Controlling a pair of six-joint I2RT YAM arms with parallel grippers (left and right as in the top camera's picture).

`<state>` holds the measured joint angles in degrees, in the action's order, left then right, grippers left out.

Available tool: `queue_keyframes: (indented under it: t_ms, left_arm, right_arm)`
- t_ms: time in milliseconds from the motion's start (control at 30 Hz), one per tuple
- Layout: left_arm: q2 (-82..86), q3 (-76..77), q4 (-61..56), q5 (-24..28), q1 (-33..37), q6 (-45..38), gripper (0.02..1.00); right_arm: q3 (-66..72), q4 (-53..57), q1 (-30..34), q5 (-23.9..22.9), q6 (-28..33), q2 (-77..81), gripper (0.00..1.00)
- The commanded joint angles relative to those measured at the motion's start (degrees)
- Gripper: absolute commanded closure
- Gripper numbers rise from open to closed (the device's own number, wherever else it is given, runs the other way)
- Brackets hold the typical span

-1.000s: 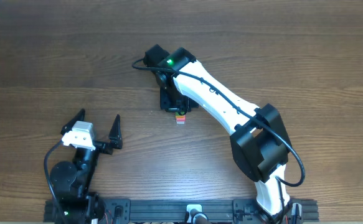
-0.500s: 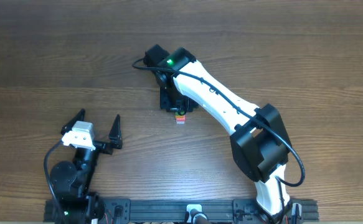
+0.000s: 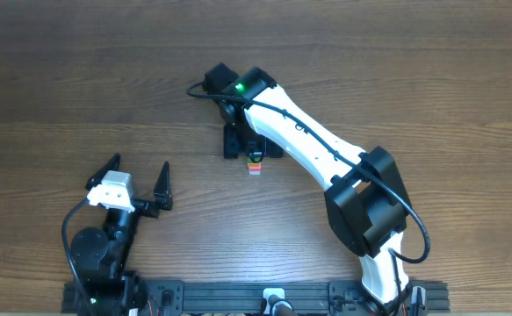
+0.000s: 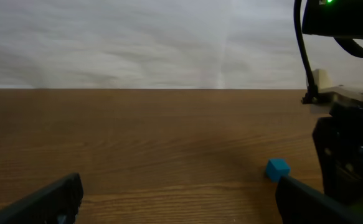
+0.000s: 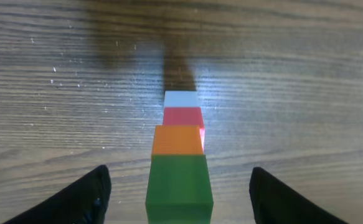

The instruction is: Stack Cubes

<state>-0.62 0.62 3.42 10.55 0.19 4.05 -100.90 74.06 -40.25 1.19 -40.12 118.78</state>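
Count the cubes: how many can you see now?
5. Four are stacked under the right gripper: green cube on top, then orange cube, red cube, and a pale cube at the bottom. A blue cube sits alone on the table nearby. Others may be hidden.

Brown wood-grain table (image 3: 80, 70), cube stack (image 5: 180, 155) standing on it, blue cube (image 4: 278, 168) resting separately on the wood

- The right gripper (image 3: 253, 147) hangs at the middle of the wooden table (image 3: 431, 79), beside a small cube stack (image 3: 255, 166).
- The left gripper (image 3: 136, 178) stands wide open, well apart.
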Motion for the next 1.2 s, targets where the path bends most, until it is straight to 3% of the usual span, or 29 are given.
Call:
queue_keyframes:
  t_ms: [33, 300, 600, 1200]
  left_arm:
    - [0.3, -0.3, 0.1, 0.3, 0.3, -0.9, 0.018]
    - [0.3, -0.3, 0.1, 0.3, 0.3, -0.9, 0.018]
    - [0.3, -0.3, 0.1, 0.3, 0.3, -0.9, 0.018]
    - [0.3, -0.3, 0.1, 0.3, 0.3, -0.9, 0.02]
  right_arm:
    - [-4.0, 3.4, 1.4, -0.6, 2.9, -0.4, 0.169]
    - [-15.8, 7.0, 4.8, -2.5, 9.2, 3.0, 0.159]
    - [-30.9, 9.7, 7.5, -2.6, 14.6, 17.0, 0.176]
    - [-34.4, 6.4, 8.9, -4.2, 13.1, 27.5, 0.235]
